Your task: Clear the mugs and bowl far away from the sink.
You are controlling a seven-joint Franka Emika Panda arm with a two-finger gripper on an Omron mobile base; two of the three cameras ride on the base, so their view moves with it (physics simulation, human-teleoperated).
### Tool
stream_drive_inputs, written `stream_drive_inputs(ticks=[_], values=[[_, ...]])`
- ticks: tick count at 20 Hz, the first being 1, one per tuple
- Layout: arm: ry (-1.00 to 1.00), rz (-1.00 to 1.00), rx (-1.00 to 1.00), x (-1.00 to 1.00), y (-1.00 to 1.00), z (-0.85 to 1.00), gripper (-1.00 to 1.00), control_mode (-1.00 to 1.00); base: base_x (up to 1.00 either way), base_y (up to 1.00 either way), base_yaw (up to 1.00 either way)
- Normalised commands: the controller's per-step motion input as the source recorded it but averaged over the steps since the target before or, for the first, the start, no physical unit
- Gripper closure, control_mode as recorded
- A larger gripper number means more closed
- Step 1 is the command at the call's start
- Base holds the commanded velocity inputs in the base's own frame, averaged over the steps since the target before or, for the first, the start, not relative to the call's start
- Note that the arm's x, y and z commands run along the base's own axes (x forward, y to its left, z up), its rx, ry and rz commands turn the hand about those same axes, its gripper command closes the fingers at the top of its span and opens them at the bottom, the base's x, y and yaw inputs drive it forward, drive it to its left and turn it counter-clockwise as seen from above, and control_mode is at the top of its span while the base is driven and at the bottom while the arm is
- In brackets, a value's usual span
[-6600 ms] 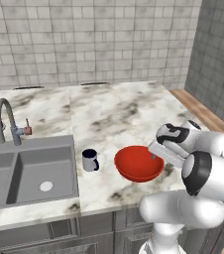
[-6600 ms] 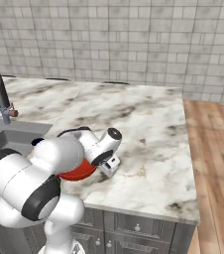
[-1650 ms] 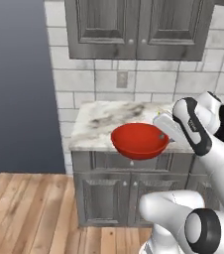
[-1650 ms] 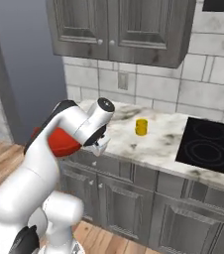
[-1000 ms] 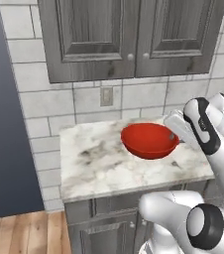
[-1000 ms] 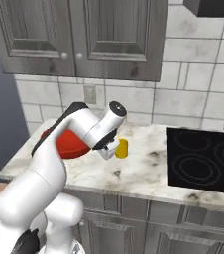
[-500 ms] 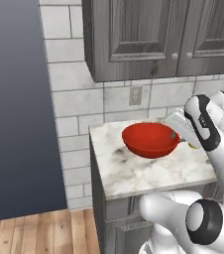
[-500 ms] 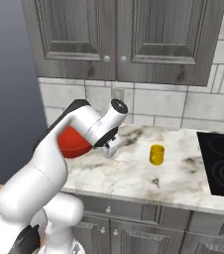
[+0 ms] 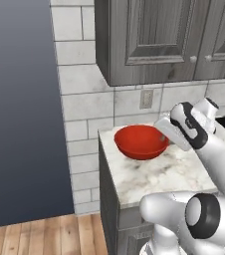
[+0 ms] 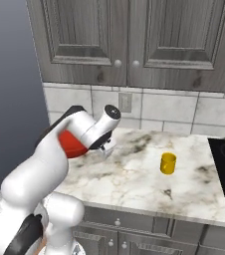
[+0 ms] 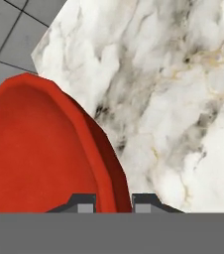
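End effector (image 11: 114, 203): closed narrowly on the rim of the bowl (image 9: 141, 142).
Bowl: held at the centre of the left base view, over the marble surface (image 9: 154, 172).
Yellow mug (image 10: 168, 163): standing right of centre in the right base view.
Progress: bowl judged not yet released; yellow mug apparently already relocated.

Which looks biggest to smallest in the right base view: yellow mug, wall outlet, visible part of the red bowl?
1. Red bowl, though the arm hides much of it.
2. and 3. Yellow mug and wall outlet look about alike; no ranking.
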Motion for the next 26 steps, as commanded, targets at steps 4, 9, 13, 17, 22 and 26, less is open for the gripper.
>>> stream_drive_inputs(ticks=[4,9,13,17,22,26], values=[[0.00,0.00,0.00,0.73,0.05,-0.82,1.00,-1.00,0.00,0.00,0.00],[0.00,-0.01,0.01,0.71,0.06,-0.69,1.00,-1.00,0.00,0.00,0.00],[0.00,0.00,0.00,0.70,0.08,-0.35,1.00,-1.00,0.00,0.00,0.00],[0.00,0.00,0.00,0.54,0.03,-0.19,1.00,-1.00,0.00,0.00,0.00],[0.01,0.00,0.00,0.22,0.00,-0.12,1.00,-1.00,0.00,0.00,0.00],[0.02,0.00,0.00,0.14,0.01,-0.19,1.00,-1.00,0.00,0.00,0.00]])
